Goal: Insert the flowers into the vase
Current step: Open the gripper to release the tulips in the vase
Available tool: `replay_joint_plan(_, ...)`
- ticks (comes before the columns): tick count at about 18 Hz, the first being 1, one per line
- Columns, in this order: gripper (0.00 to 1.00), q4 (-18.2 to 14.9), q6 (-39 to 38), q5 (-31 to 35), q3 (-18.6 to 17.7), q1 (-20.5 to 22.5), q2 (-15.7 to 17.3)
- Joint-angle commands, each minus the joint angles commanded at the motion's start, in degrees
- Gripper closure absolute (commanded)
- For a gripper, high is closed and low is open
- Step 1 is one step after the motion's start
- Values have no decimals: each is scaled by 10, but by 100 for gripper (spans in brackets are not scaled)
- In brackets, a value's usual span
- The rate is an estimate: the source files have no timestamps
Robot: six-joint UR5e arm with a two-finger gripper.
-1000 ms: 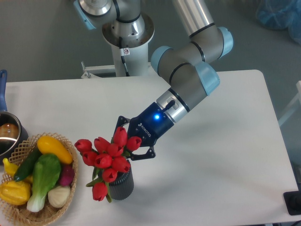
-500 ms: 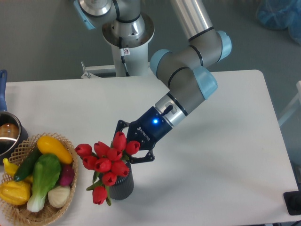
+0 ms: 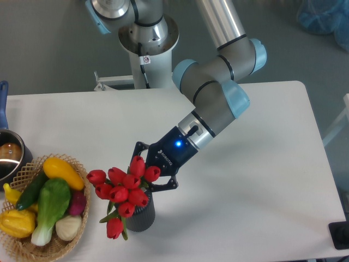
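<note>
the vase is the landmark here, a small dark grey cylinder with fine vertical ribs, standing upright on the smooth white bench. its mouth is hiding under the flowers, a bunch of glossy red tulip buds with rounded, pointed tips. the buds are crowding over the top of the vase and spreading up and to its left, wider than the vase itself. one bud is drooping down the vase's left side on a green stem, with green leaves showing beside it. whether the stems are reaching down inside the vase, i cannot tell, since the buds are covering the mouth.

just above and to the right of the vase, the end effector is sitting right against the top of the bunch. its black body is glowing with a small blue light, and its dark fingers are angling down around the uppermost buds. the fingers look spread either side of the bunch, but the red heads are masking the tips, so i cannot tell whether it is gripping or loose.

well to the left of the vase, a woven wicker basket is holding smooth plastic-looking toy vegetables in yellow, green and white. further left again, a shiny metal pot is peeking in at the frame edge.
</note>
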Motion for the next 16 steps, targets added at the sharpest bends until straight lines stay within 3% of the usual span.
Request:
replay_joint_plan(3, 46, -1, 1, 1, -1, 0, 0)
replay_joint_plan(5, 24, -1, 0, 1, -4, 0, 2)
replay_joint_plan(6, 5, -1, -1, 1, -7, 0, 4)
replay_joint_plan(7, 0, -1, -2, 1, -10, 0, 6)
replay_joint_plan(16, 0, -1, 0, 15, -13, 5, 9)
